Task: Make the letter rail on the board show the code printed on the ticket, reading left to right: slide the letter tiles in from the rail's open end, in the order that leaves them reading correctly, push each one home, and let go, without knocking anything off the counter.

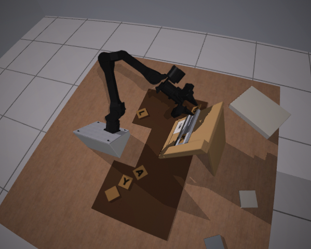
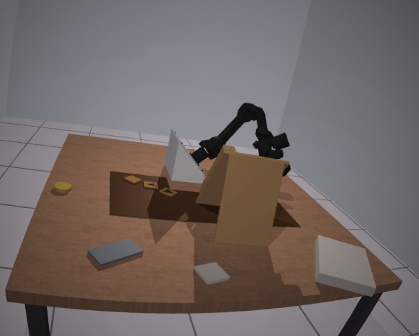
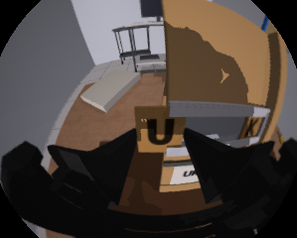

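Your gripper (image 3: pixel 163 142) is clamped on a tan square tile (image 3: pixel 160 130) printed with a bold black U; the wrist view shows the dark fingers pressing on its two sides, with the letter upright and facing the camera. From the top view you can see the gripper (image 1: pixel 189 108) holding that tile (image 1: pixel 194 109) right at the far end of the grey rail (image 1: pixel 189 125), which runs along the sloped face of the tan board (image 1: pixel 206 134). Whether the tile has already entered the rail's groove is hard to say from these views.

Look at the rail itself: a pale metal channel, with one tile (image 3: pixel 253 127) sitting in it that seems to carry a K, though it is small and blurred. Beside the rail lies a white ticket (image 1: pixel 180 125) with dark print, too small for you to read.

On the dark mat (image 1: pixel 139 198) you have other tiles lying flat: one with L (image 1: pixel 142 113) near the arm's grey base (image 1: pixel 102 138), and a row of three closer to the camera, reading A (image 1: pixel 140 172), Y (image 1: pixel 125 181), and one plain-faced tile (image 1: pixel 112 193), each just beside the next.
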You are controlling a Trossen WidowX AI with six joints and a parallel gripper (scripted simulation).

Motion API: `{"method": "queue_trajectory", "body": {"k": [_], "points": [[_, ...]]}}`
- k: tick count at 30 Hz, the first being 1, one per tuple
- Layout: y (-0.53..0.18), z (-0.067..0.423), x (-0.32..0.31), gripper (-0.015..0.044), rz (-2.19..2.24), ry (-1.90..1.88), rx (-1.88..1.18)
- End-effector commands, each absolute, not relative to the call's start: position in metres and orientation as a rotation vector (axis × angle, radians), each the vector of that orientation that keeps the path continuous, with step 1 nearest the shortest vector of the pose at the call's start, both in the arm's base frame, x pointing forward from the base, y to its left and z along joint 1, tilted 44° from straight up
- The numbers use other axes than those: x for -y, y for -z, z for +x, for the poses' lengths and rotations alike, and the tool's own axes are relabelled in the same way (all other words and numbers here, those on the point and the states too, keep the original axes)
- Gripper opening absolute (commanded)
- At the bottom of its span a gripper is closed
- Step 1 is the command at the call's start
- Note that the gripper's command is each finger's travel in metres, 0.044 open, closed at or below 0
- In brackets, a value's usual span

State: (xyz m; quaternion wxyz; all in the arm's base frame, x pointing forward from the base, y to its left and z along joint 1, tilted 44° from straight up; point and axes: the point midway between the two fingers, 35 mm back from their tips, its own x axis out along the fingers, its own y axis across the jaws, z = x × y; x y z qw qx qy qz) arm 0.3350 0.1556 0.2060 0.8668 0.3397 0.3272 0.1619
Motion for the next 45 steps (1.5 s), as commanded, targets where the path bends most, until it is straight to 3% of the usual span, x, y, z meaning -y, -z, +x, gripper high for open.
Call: {"method": "queue_trajectory", "body": {"k": [1,45], "points": [[-0.203,0.335,-0.154,0.0,0.706,-0.342,-0.686],[-0.187,0.336,-0.138,0.0,0.705,-0.341,-0.687]]}}
